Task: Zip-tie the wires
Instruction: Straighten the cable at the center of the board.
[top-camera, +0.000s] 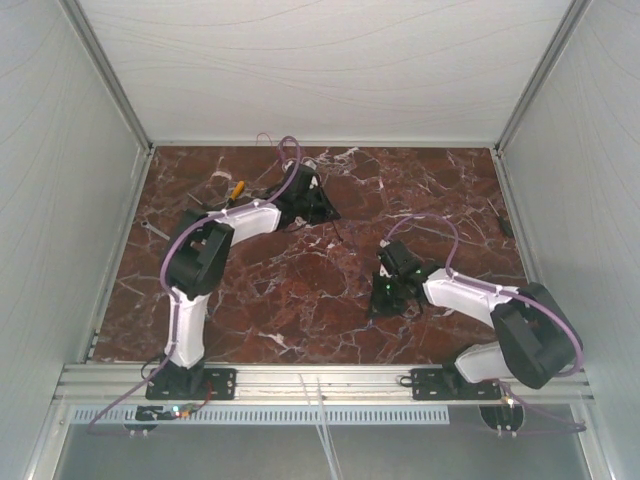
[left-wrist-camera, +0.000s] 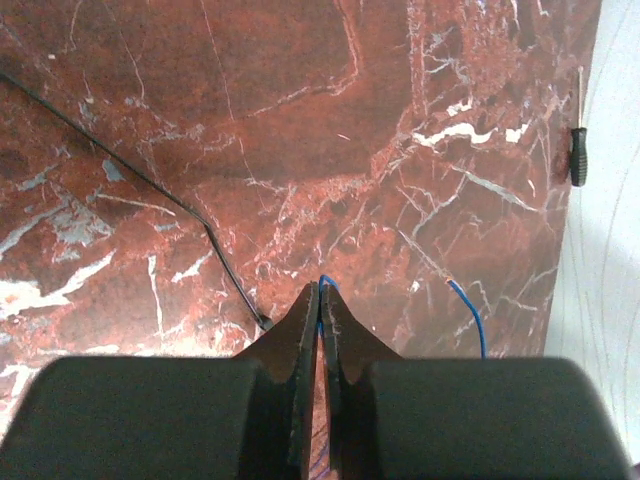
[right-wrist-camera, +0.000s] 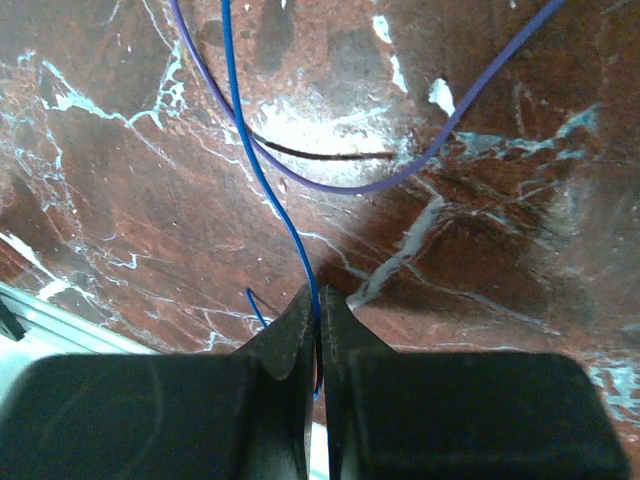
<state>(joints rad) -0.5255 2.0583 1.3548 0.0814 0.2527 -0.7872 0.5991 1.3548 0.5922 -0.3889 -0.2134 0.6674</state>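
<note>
The wires are thin blue and purple strands on the red marble table (left-wrist-camera: 200, 120). My left gripper (left-wrist-camera: 322, 290) is shut on a blue wire (left-wrist-camera: 327, 283) that peeks past its tips; a loose blue end (left-wrist-camera: 470, 310) curves up to its right. My right gripper (right-wrist-camera: 320, 295) is shut on a blue wire (right-wrist-camera: 262, 180) that runs up across the view, and a purple wire (right-wrist-camera: 400, 180) loops over the marble beyond it. In the top view, the left gripper (top-camera: 328, 213) is at the table's far middle and the right gripper (top-camera: 392, 260) is at the middle right.
A thin black strip (left-wrist-camera: 150, 180) lies on the marble to the left of my left gripper and ends beside its tips. A black-handled screwdriver (left-wrist-camera: 578, 155) lies at the right wall's foot. An orange-handled tool (top-camera: 237, 190) lies at the far left. White walls enclose the table.
</note>
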